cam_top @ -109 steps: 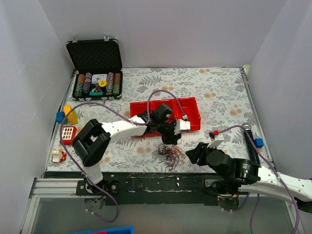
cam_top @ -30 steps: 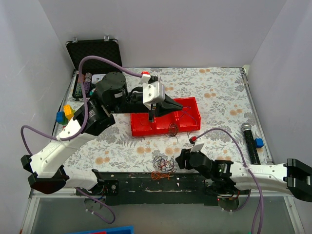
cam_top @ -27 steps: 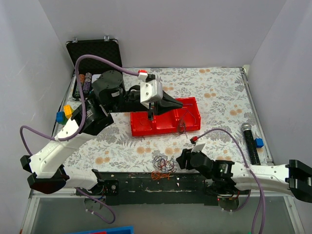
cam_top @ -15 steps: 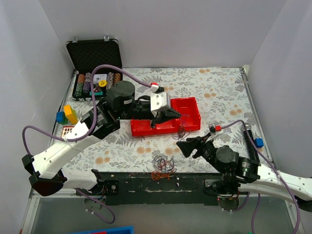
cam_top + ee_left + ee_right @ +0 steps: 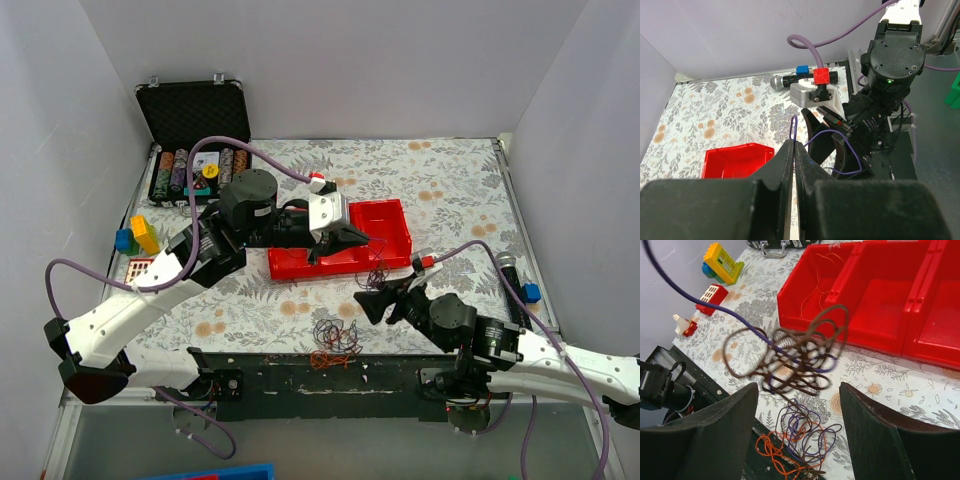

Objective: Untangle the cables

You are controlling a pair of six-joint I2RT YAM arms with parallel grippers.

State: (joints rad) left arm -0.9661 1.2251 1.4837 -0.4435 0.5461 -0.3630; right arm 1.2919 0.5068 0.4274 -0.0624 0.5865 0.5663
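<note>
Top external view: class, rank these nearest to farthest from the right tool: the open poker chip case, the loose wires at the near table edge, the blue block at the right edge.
1. Loose wires: just left of the right tool, near edge.
2. Blue block: off to its right.
3. Poker chip case: far left corner.

Floral tabletop (image 5: 450, 190), plain lilac walls (image 5: 400, 60)
</note>
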